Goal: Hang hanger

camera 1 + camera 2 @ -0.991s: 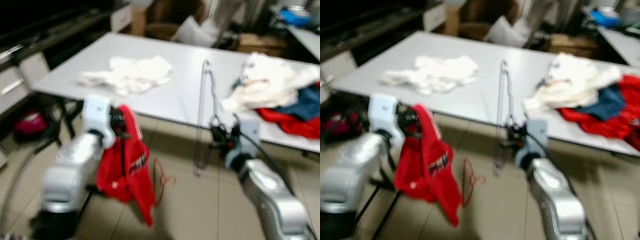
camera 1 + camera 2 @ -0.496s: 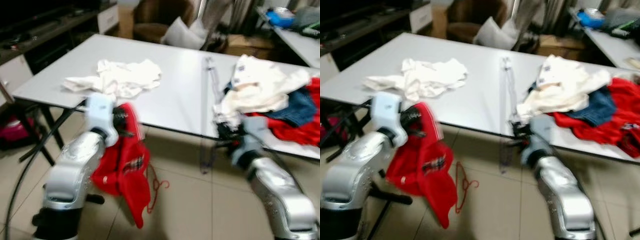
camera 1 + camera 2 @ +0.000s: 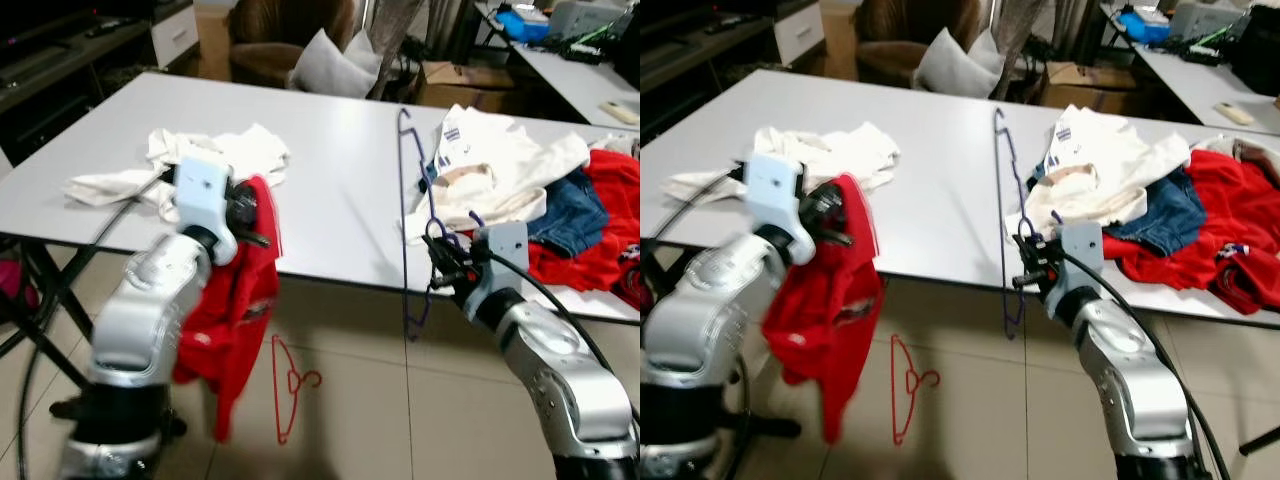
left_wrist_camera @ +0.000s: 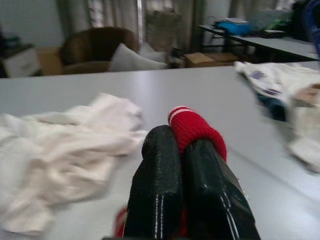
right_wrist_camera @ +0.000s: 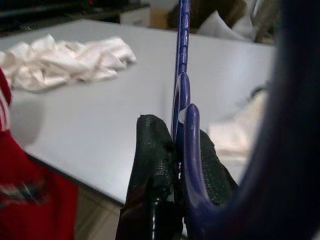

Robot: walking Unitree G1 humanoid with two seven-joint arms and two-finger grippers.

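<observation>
the right claw (image 3: pixel 443 262) is pinched shut on the blue hanger (image 3: pixel 405 215), which stands on end, its long axis running up and down. the left claw (image 3: pixel 252 215) is closed on a red garment (image 3: pixel 240 310) just beside and left, so the two must meet.

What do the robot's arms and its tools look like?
Both arms are shiny, rounded silver shells. The left arm ends in a pale boxy wrist block, and the right arm ends in a grey one, with a black cable looping along it. Each tool has two long black fingers with a bumpy, textured surface: left tool, right tool.
</observation>
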